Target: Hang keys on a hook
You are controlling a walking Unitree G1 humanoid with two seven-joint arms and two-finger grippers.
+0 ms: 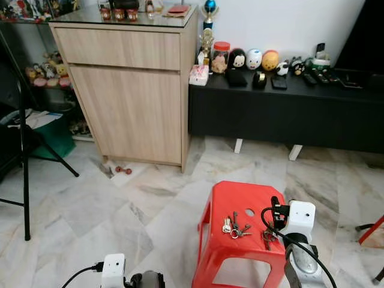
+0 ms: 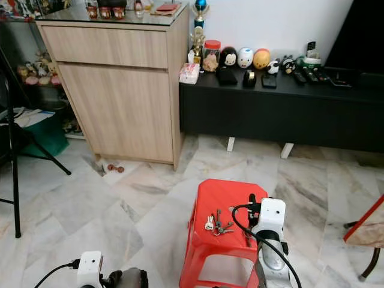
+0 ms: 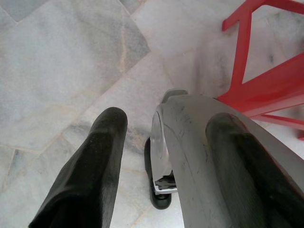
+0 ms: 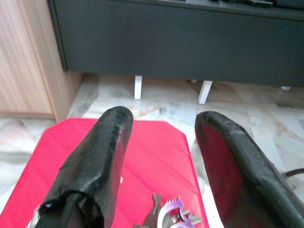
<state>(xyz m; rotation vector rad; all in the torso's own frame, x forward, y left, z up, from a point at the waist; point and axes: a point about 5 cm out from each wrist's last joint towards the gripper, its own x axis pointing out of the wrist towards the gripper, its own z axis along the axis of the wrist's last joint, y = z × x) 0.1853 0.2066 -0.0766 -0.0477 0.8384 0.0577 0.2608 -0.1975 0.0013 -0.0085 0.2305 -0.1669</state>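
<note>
A bunch of keys (image 1: 234, 227) lies on top of a red plastic stool (image 1: 240, 195) right in front of me. A second small bunch with a purple tag (image 4: 168, 213) lies nearer the stool's right edge, just under my right gripper. My right gripper (image 4: 164, 118) hovers low over the stool top, fingers open and nothing between them; its white wrist camera (image 1: 299, 216) sits at the stool's right side. My left gripper (image 3: 166, 118) hangs open beside the stool, pointing down at the marble floor, with my silver leg behind it.
A light wooden cabinet (image 1: 132, 90) stands at the back left. A low black bench (image 1: 282, 114) with figurines runs along the wall. A black folding chair stands at the left. A red-edged panel shows at the right edge.
</note>
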